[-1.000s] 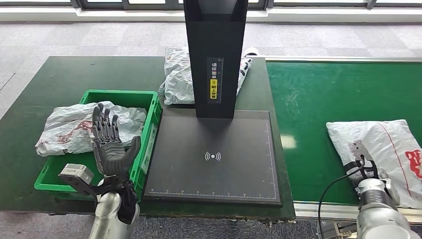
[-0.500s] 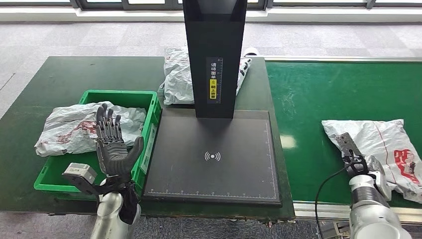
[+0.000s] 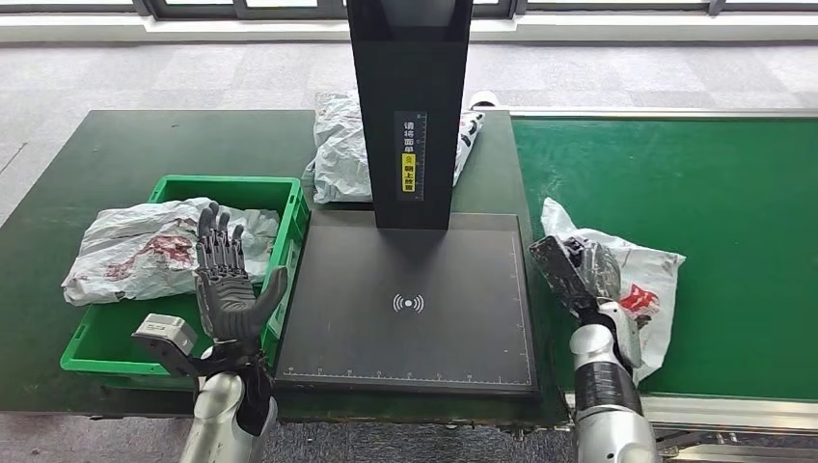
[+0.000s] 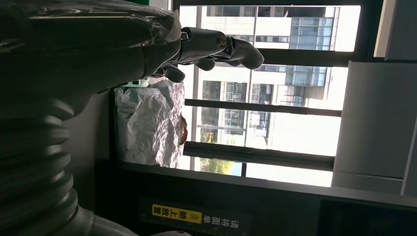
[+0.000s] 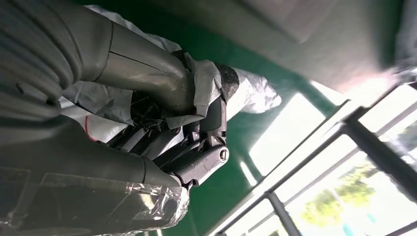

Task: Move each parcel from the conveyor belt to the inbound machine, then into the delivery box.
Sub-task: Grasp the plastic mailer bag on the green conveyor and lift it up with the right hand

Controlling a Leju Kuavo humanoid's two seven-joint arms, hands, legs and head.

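Hanging crumpled from the right hand (image 3: 577,273), the white plastic mailer parcel with red print (image 3: 632,289) sits at the near left edge of the green conveyor belt (image 3: 695,183), just beside the black flat scanning plate of the inbound machine (image 3: 410,299). Right wrist view: fingers (image 5: 196,147) and thumb curled tight around a bunched fold of the bag. Left hand (image 3: 230,287) raised upright, fingers spread, holding nothing, over the green plastic delivery box (image 3: 241,188), where another crumpled white parcel (image 3: 145,251) drapes over its left rim. A third white parcel (image 3: 338,154) lies behind the machine's black upright column (image 3: 410,106).
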